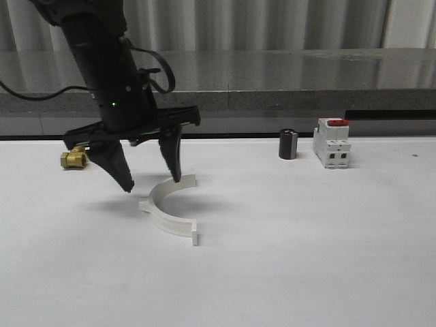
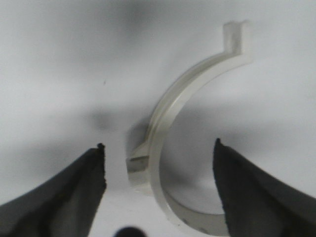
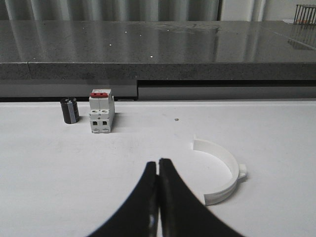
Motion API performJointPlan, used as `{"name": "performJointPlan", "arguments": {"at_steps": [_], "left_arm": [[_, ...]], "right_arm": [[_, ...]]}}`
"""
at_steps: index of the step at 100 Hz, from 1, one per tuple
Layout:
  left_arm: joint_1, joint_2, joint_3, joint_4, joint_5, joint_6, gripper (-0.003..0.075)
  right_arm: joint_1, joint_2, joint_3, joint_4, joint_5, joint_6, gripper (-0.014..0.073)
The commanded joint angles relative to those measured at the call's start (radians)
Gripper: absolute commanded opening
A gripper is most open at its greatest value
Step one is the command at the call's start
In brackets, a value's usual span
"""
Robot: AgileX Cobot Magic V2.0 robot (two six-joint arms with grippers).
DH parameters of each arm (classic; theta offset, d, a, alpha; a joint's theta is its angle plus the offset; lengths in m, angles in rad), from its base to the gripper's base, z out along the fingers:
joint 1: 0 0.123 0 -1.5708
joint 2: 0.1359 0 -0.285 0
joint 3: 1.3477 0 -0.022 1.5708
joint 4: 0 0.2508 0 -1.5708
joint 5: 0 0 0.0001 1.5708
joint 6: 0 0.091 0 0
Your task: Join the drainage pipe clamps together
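Observation:
One white half-ring drainage pipe clamp (image 1: pixel 158 216) lies flat on the white table, a small tab on its outer side. My left gripper (image 1: pixel 152 182) hangs open just above it, one finger on each side of the band's far half. From the left wrist, that clamp (image 2: pixel 165 106) curves up between the two dark fingers of my left gripper (image 2: pixel 159 145), touching neither. A second white half-ring clamp (image 3: pixel 228 160) lies on the table in the right wrist view, just beside my right gripper (image 3: pixel 159 162), which is shut with nothing in it.
A white breaker with a red switch (image 1: pixel 332 143) and a short black cylinder (image 1: pixel 288 144) stand at the table's back right. A brass fitting (image 1: pixel 73 159) sits at the back left, behind the left arm. A grey counter runs along the far edge.

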Motion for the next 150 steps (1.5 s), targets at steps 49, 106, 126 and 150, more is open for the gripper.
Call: {"name": "performJointPlan", "arguments": {"at_steps": [49,106,126,150], "left_arm": [[-0.012,-0.268,-0.062,0.271,0.005,0.003,-0.0020],[0.257,-0.847,0.528,0.281,-0.138,0.031,-0.0020],[0.295,-1.073,0.725,0.281,-0.159,0.031,-0.0020],[0.295,-1.401,0.926,0.272,-0.192,0.031,-0.0020]], "right_arm": [[0.001,-0.020,-0.015,-0.003,-0.076,-0.009,-0.0068],[0.001,-0.020,-0.015,-0.003,-0.077,-0.009,-0.0068],[0.001,-0.020,-0.015,-0.003,-0.077,-0.009,-0.0068],[0.001,-0.020,-0.015,-0.003,-0.140,-0.008,-0.0068]]}}
